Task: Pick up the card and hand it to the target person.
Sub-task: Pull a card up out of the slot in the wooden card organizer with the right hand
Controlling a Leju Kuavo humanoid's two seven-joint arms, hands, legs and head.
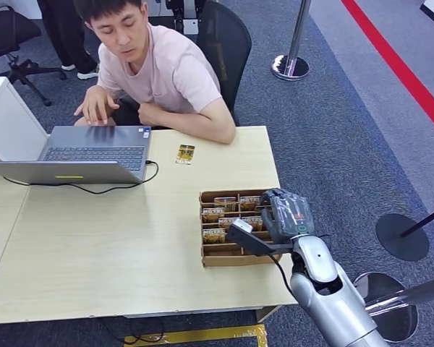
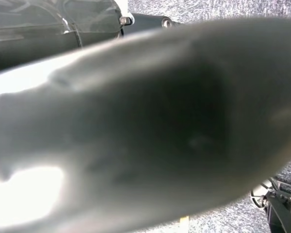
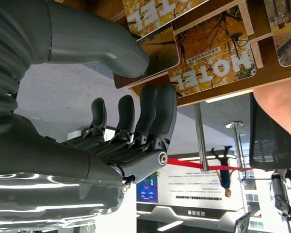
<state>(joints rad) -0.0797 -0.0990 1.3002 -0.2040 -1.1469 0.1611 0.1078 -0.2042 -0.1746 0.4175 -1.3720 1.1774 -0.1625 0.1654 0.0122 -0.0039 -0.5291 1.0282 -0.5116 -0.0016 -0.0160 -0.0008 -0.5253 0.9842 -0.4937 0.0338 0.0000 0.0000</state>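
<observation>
An open brown cardboard box (image 1: pixel 218 255) sits near the table's right front edge, with several yellow "HOTEL" cards (image 1: pixel 213 214) lying in its compartments. My right hand (image 1: pixel 286 213) hovers over the box's right end. In the right wrist view its thumb (image 3: pixel 100 46) and dark fingers (image 3: pixel 144 114) are spread apart with nothing between them, and the thumb tip sits close to the cards (image 3: pixel 211 58). One more card (image 1: pixel 185 154) lies flat on the table in front of the seated person (image 1: pixel 166 69). A blurred dark grey shape (image 2: pixel 144 126) sits right against the left wrist camera, so my left hand's state is unclear.
An open grey laptop (image 1: pixel 89 155) with a black cable (image 1: pixel 95 189) stands at the table's back left. The person leans on the far edge with one forearm. Stanchion bases (image 1: pixel 402 236) and a post (image 1: pixel 289 66) stand on the carpet to the right.
</observation>
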